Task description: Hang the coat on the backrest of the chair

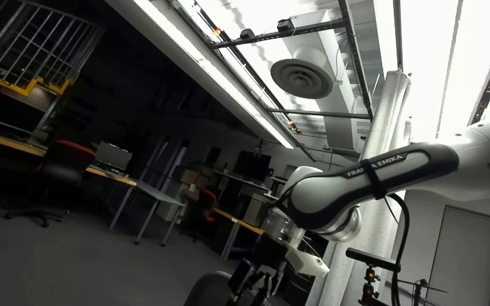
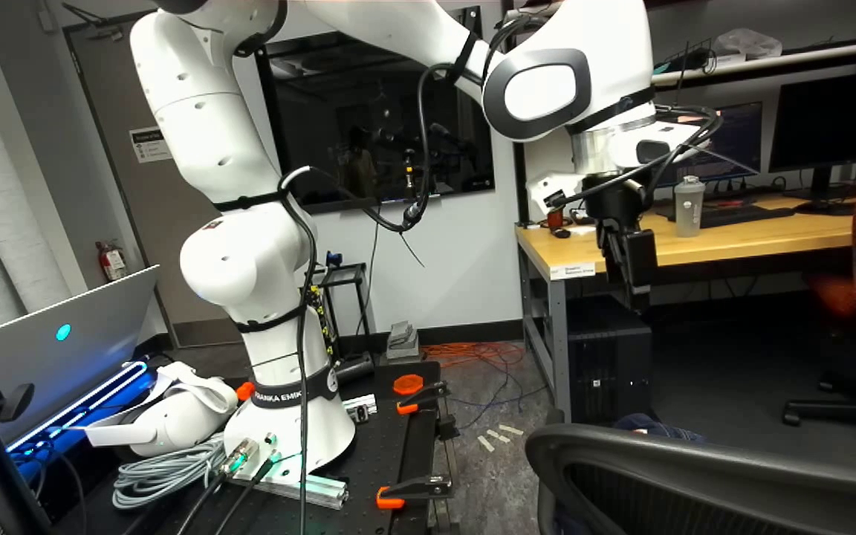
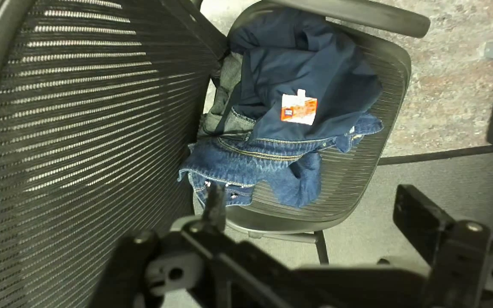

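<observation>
The grasp is the step in hand, we judge: our jaws hang spread, holding nothing.
The crumpled denim coat [image 3: 272, 124] lies mostly lining-up on the seat [image 3: 349, 175] of the mesh chair [image 2: 725, 475], just beside the backrest [image 3: 88, 115] and beyond the edge of the tabletop [image 2: 387, 438] that carries the orange-padded clamps [image 2: 420, 488]. The jaws seem above it, apart from the cloth. Next, we think, we must lower onto the stitched band [image 3: 268, 154], close on a thick fold, lift it past the backrest's top and drape it there; a thin pinch could let it slip.
</observation>
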